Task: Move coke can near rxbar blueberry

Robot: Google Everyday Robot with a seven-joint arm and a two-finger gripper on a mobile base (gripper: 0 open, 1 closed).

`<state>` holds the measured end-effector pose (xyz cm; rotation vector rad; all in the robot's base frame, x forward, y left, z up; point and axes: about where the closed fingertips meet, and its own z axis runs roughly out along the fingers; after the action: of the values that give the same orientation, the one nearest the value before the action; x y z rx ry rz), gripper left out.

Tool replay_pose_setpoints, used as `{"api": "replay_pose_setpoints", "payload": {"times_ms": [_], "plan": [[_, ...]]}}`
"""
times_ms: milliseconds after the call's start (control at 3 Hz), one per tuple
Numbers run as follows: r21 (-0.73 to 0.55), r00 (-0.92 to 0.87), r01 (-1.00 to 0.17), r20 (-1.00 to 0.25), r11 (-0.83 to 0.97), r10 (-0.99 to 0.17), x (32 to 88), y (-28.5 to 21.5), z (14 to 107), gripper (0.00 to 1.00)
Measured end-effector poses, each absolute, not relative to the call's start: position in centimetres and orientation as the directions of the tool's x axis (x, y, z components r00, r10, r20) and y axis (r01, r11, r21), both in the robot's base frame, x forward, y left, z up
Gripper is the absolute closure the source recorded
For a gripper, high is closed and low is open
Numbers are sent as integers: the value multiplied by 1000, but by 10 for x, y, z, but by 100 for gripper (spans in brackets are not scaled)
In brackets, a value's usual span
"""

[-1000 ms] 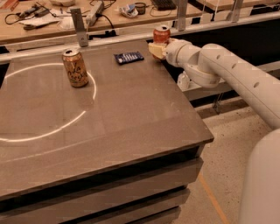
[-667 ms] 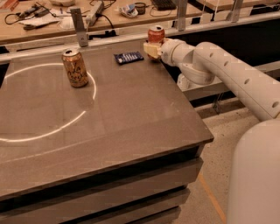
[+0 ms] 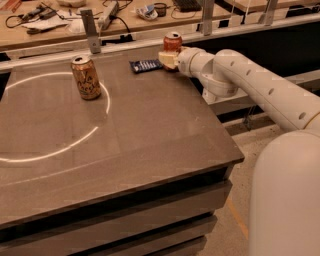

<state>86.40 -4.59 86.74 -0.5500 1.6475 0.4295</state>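
The coke can [image 3: 172, 42], red with a silver top, is upright at the table's far edge. My gripper [image 3: 168, 58] reaches in from the right and is opening around the can's lower part, which hides its base. The rxbar blueberry [image 3: 145, 65], a flat dark blue wrapper, lies on the table just left of the gripper, a small gap away from the can.
A tan-gold patterned can [image 3: 86, 77] stands at the far left inside a bright ring of light. The brown table [image 3: 150, 150] ends close on the right and front. A metal rail and a cluttered workbench [image 3: 115, 15] run behind it.
My gripper and the coke can have moved left together along the far edge, closer to the rxbar. The tan can and the bar have not moved.
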Motion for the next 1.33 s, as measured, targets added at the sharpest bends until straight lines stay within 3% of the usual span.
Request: {"api": "replay_pose_setpoints", "payload": {"times_ms": [667,1000,1333], "plan": [[-16,-110,-580,-989,814,-98,863,-43,863,29],[-14,-117,-605,-987,796,-107,850,-45,864,0],[-5,-125,-629,-986,778,-107,836,-45,865,0]]}}
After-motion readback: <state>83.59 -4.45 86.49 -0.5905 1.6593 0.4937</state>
